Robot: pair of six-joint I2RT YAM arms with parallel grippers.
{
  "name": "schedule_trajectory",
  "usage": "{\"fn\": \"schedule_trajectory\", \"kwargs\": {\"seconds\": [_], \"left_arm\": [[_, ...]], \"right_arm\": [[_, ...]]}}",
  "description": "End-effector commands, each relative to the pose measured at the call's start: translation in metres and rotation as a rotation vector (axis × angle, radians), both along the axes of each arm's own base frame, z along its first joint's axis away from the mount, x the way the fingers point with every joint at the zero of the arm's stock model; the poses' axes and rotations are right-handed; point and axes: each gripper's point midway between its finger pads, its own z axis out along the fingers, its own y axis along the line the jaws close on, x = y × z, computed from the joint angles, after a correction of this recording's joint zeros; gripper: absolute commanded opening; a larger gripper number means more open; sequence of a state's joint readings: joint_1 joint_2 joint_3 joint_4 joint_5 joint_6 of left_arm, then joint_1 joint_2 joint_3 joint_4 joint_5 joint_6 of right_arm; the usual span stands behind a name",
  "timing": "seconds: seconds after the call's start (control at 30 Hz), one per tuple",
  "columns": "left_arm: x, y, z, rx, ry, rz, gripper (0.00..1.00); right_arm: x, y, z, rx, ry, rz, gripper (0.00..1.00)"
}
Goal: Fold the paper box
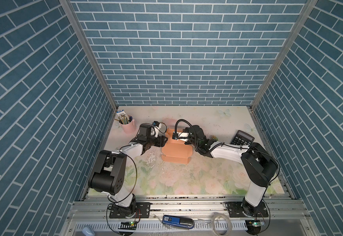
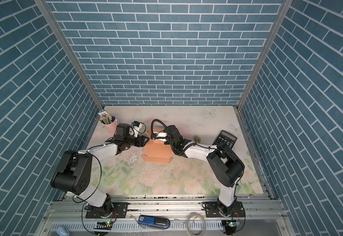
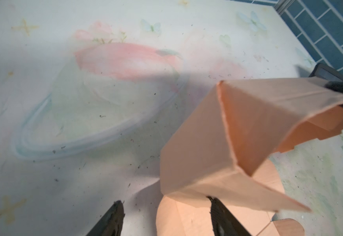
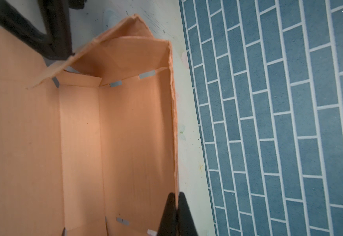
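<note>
Here, paper box [image 1: 175,150] wall in closed right gripper [image 4: 176,197], left gripper [image 3: 164,201] alongside.

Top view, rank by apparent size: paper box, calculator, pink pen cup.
1. paper box: clearly the largest.
2-3. calculator and pink pen cup: they look about alike. The calculator's near corner is hidden behind the right arm, so I won't rank these two.
</note>
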State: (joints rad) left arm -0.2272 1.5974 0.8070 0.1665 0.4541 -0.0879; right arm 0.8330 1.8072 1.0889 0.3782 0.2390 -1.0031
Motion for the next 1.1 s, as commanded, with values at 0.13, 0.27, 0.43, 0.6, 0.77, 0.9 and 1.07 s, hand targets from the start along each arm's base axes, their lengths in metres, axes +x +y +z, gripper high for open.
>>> {"fn": "schedule_trajectory", "kwargs": {"seconds": [0.13, 0.27, 0.43, 0.6, 0.77, 0.9, 1.07], "left_arm": [[0.004, -0.020, 0.027, -0.030, -0.129, -0.129, 0.69], [0.006, -0.029, 0.027, -0.006, -0.150, -0.171, 0.69], [0.007, -0.038, 0.023, 0.036, -0.165, -0.202, 0.70], [0.008, -0.040, 0.022, 0.055, -0.185, -0.198, 0.69], [0.012, -0.042, 0.026, 0.068, -0.214, -0.182, 0.66], [0.011, -0.044, 0.034, 0.050, -0.223, -0.185, 0.66], [0.001, -0.048, 0.045, 0.001, -0.230, -0.212, 0.67]], "right_arm": [[0.000, 0.007, 0.017, 0.031, -0.030, 0.015, 0.00], [-0.001, 0.007, 0.019, 0.035, -0.032, 0.018, 0.00], [-0.001, 0.008, 0.023, 0.042, -0.035, 0.023, 0.00], [-0.001, 0.009, 0.023, 0.045, -0.036, 0.025, 0.00], [-0.001, 0.010, 0.026, 0.057, -0.037, 0.029, 0.00], [-0.001, 0.010, 0.024, 0.051, -0.034, 0.030, 0.00], [-0.001, 0.009, 0.021, 0.048, -0.038, 0.026, 0.00]]}}
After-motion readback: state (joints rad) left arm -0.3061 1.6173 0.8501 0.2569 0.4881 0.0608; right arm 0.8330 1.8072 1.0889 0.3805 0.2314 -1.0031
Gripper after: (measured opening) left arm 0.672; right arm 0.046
